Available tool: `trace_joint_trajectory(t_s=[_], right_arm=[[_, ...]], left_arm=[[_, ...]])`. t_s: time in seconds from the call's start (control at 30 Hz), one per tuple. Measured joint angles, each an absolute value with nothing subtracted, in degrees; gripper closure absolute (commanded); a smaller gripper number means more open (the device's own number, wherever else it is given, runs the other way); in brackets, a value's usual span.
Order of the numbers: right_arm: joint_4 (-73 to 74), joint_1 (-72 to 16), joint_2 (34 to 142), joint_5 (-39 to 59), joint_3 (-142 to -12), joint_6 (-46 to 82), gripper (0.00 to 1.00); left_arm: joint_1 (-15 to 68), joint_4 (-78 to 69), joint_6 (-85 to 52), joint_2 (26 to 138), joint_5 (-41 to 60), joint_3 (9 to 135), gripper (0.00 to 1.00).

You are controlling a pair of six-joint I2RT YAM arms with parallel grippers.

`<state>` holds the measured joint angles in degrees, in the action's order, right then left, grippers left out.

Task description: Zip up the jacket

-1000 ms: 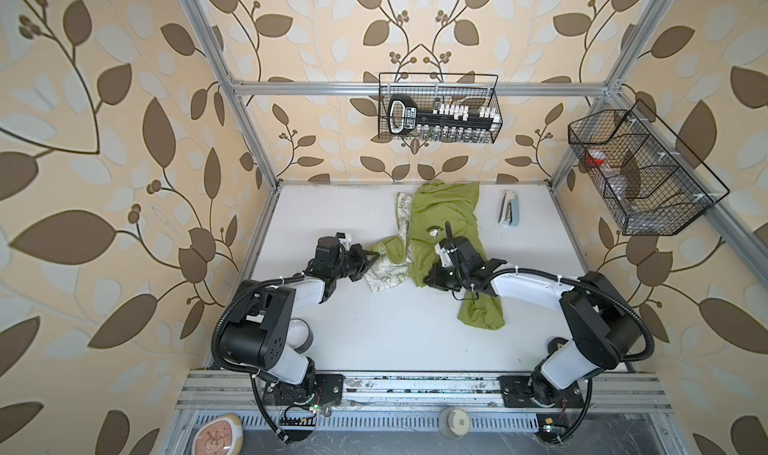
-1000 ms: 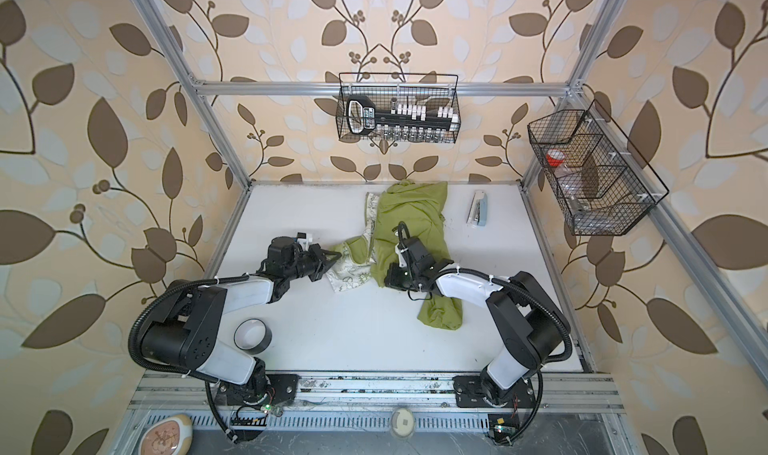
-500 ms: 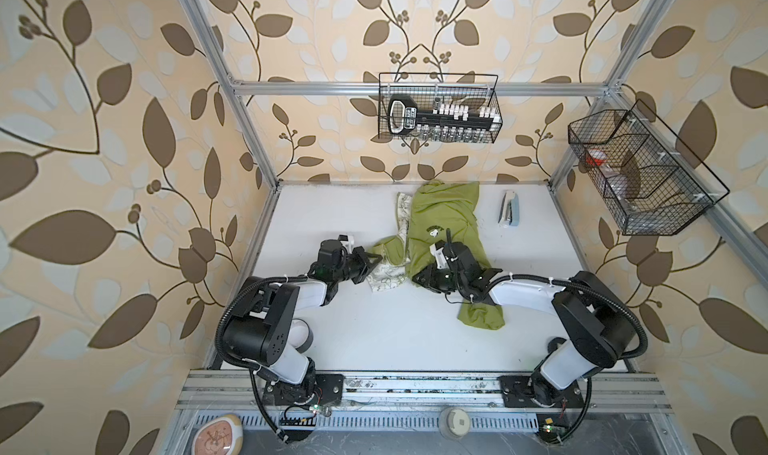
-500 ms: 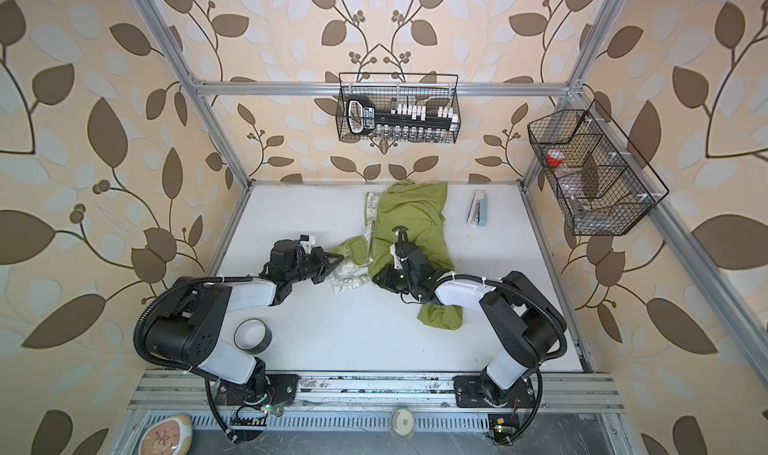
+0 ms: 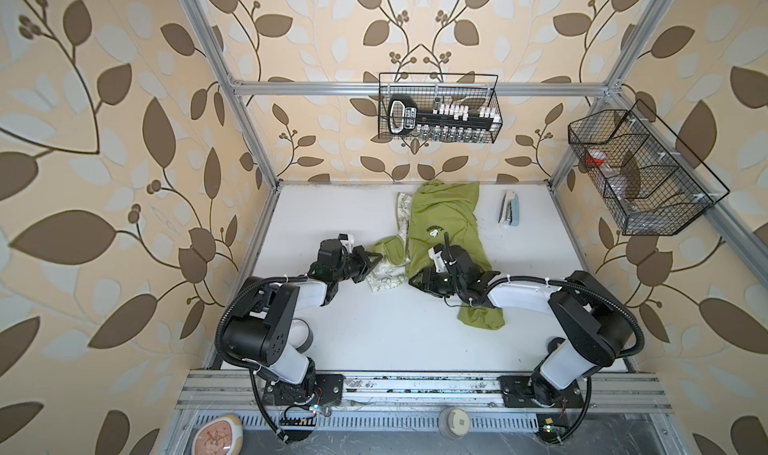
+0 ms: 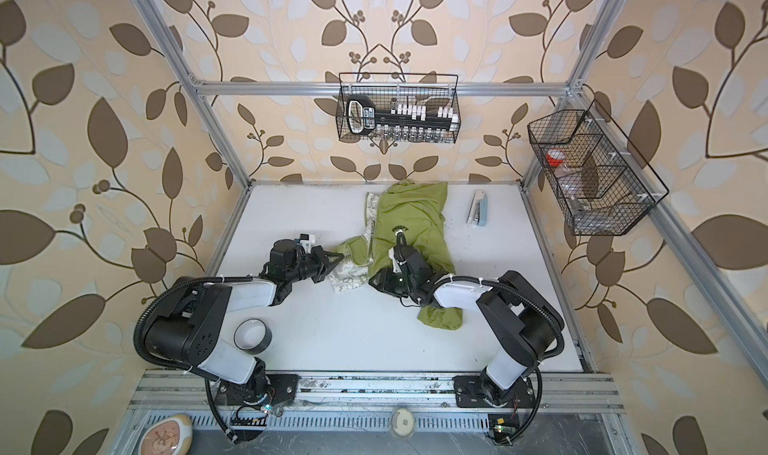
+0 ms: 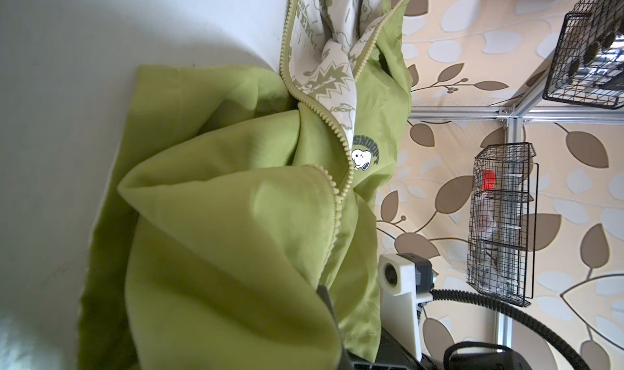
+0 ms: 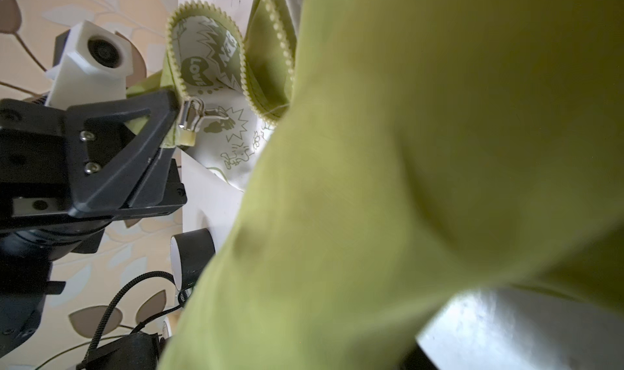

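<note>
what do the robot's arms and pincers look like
The left arm and right arm match: black joints, glossy white shells, black ribbed cables looping alongside. The left pincer and right pincer are black; the left's fingers are hollow triangular frames with silver screws. A white camera block sits on each wrist.

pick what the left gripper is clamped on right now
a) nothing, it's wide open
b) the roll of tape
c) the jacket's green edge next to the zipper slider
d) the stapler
c: the right wrist view shows the left gripper shut on the green edge of the jacket, right beside the metal zipper slider.
</note>
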<state>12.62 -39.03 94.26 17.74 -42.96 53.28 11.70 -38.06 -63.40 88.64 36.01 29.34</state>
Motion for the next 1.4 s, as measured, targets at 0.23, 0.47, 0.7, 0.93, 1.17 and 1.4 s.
trace_joint_trajectory(t_s=[0.23, 0.47, 0.7, 0.93, 1.17, 1.4], right_arm=[[9.56, -41.41, 92.47, 14.26, -42.98, 51.29, 0.41], [8.08, -42.00, 91.96, 11.70, -43.03, 50.72, 0.43], [7.94, -42.41, 92.05, 10.28, -44.73, 50.41, 0.46], [6.87, -43.29, 93.95, 9.39, -48.05, 49.84, 0.47], [4.54, -43.29, 97.30, 8.71, -50.41, 49.15, 0.59], [2.46, -43.29, 97.69, 7.86, -50.78, 48.97, 0.59]], left_arm=[[11.70, -38.46, -63.51, 88.64, 36.01, 29.34, 1.00], [11.70, -38.85, -63.61, 88.64, 36.01, 29.15, 1.00], [11.70, -38.85, -63.64, 88.62, 36.03, 28.71, 1.00], [11.70, -38.85, -63.64, 88.62, 36.03, 28.71, 1.00], [11.70, -38.87, -63.64, 88.62, 36.03, 28.71, 1.00], [11.70, -38.89, -63.64, 88.62, 36.03, 28.71, 1.00]])
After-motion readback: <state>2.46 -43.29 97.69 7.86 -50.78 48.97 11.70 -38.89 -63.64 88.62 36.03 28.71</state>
